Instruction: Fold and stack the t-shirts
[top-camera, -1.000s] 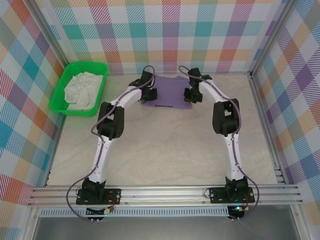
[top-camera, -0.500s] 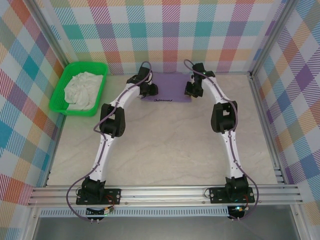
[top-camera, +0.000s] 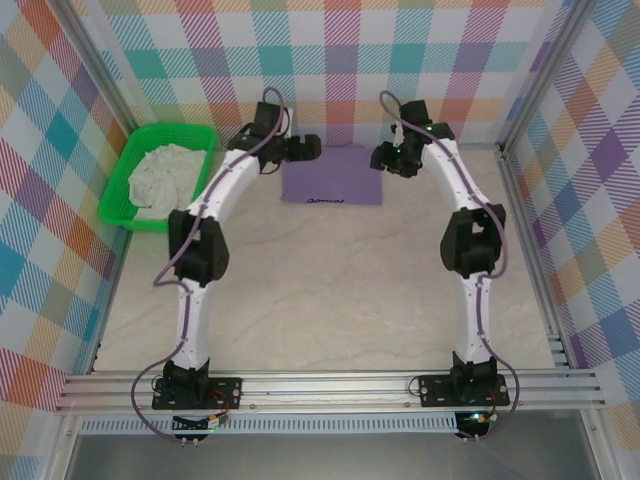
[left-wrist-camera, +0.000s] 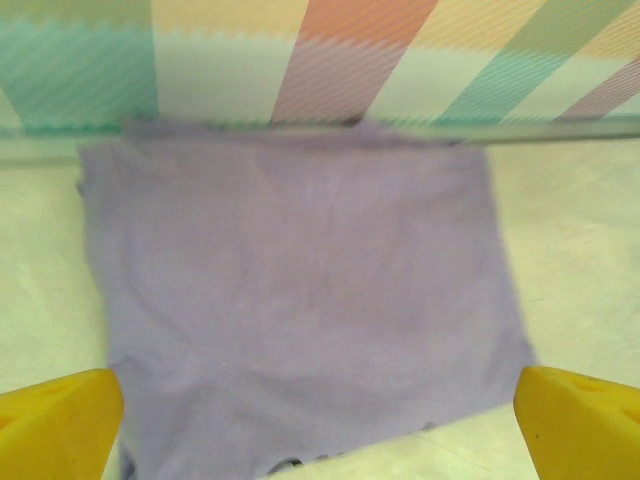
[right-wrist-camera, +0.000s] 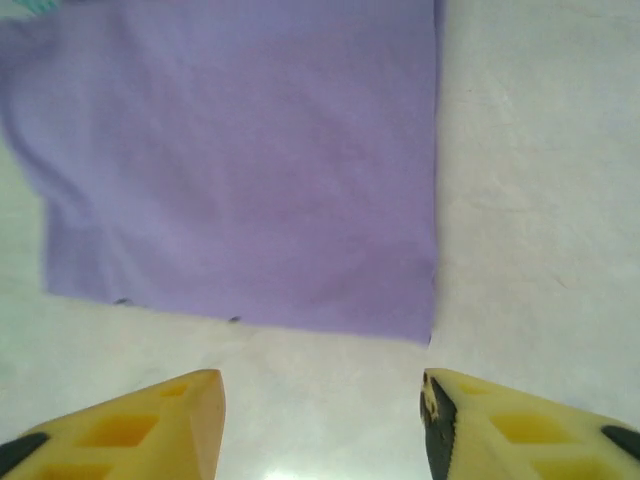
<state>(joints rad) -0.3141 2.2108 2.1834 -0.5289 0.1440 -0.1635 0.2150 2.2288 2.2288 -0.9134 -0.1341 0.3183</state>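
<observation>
The lavender-purple t-shirt (top-camera: 333, 176) lies folded into a flat rectangle on the table, against the back wall. The left wrist view has it (left-wrist-camera: 300, 300) spread below, and so does the right wrist view (right-wrist-camera: 250, 170). My left gripper (top-camera: 305, 148) hovers at its far left corner, open wide, with nothing between the yellow fingertips (left-wrist-camera: 55, 425). My right gripper (top-camera: 385, 158) hovers at the shirt's right edge, also open and empty, its fingertips (right-wrist-camera: 150, 420) over bare table. The off-white t-shirt (top-camera: 165, 175) sits crumpled in the green basket.
The green mesh basket (top-camera: 118, 190) stands at the back left, against the left wall. Checked walls close the back and both sides. Bare beige tabletop (top-camera: 330, 290) stretches from the shirt to the arm bases.
Both grippers have opened and let go of the purple shirt, then risen. The shirt now lies flat and folded.
</observation>
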